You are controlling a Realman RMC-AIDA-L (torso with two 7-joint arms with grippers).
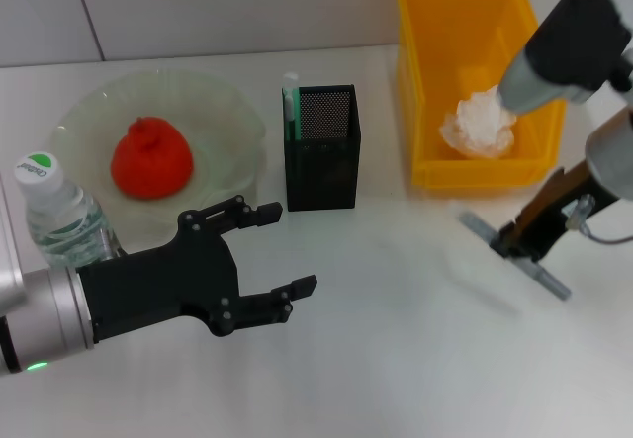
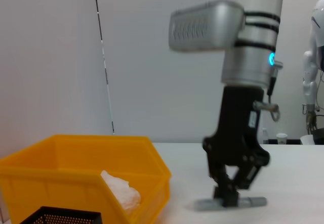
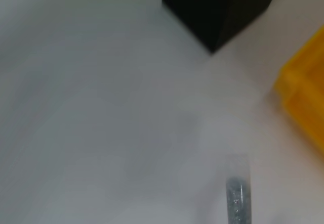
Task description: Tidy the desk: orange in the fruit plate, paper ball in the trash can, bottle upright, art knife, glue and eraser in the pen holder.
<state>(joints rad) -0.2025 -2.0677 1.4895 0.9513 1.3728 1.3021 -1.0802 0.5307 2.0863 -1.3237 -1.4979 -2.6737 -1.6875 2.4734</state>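
bright even light | soft shadows | right wrist view blurred | moving arm smeared

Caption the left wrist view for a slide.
Right gripper shut on the glue beside the trash can holding the paper ball.

A plain white surface (image 1: 396, 359) fills the lower half of the head view, matte and pale right across to the bottom right corner. Behind it, along the top of the frame, a light tiled wall (image 1: 227, 8) shows thin dark grout lines, one slanting at upper left. Over in the left wrist view the same wall (image 2: 61, 57) takes the whole left side, a dark vertical seam (image 2: 104, 57) running down it. At the far right edge, a small white cup (image 2: 281, 137) sits on the surface's far rim, with white equipment (image 2: 314, 82), too indistinct to identify, standing beside it.
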